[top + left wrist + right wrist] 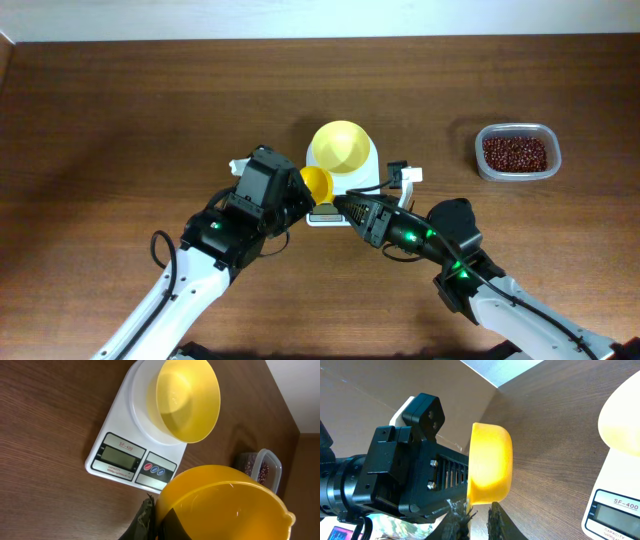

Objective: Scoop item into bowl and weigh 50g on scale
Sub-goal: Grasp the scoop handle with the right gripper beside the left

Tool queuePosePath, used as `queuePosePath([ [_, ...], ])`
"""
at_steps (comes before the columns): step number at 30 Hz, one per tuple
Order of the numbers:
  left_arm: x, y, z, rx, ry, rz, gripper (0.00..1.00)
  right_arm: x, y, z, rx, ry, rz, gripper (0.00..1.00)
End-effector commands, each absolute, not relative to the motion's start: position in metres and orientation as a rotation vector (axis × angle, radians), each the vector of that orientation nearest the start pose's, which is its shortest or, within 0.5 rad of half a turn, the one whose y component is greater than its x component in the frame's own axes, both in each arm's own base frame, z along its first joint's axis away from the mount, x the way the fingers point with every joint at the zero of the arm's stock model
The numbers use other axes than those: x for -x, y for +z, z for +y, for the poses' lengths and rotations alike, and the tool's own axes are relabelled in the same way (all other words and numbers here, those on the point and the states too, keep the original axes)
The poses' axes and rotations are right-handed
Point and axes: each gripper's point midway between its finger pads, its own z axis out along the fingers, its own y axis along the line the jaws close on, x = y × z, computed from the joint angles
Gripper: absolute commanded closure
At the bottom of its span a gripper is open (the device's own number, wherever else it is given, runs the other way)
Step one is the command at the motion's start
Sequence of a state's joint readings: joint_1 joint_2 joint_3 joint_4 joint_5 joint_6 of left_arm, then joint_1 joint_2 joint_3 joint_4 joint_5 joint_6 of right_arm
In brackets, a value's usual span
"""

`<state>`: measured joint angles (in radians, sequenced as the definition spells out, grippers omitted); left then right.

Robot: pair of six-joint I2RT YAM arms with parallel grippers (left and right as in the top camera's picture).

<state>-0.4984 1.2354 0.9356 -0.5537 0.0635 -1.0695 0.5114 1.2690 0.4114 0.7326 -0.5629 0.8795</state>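
My left jaws clamp the empty scoop [316, 183] out toward my right jaws, narrow and close against it, grip impossible to tell, because the beans [516, 153] sit rightward.

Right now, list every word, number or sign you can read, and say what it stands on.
"SF-400": above the grey display on the small white square digital scale.
Fine print under that display: too small to read.
Symbols on its red and blue buttons: too small to read.

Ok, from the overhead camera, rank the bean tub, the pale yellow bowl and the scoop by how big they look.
Largest: bean tub, clearly wider than the pale bowl.
Smallest: scoop, clearly.
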Motion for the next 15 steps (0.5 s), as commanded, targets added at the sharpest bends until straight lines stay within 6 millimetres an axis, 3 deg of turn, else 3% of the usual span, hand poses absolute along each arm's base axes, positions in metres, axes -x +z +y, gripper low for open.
queuePosePath([
  [1,-0.2975,0.1624,-0.1769,0.621,-0.708,2.503,1.00,-0.2746,0.2004,0.2616,0.147,1.467,1.890,0.82],
  [15,-0.2962,0.1612,-0.1762,0.623,-0.701,2.510,1.00,-0.2689,0.2008,0.2646,0.180,1.496,1.895,0.92],
])
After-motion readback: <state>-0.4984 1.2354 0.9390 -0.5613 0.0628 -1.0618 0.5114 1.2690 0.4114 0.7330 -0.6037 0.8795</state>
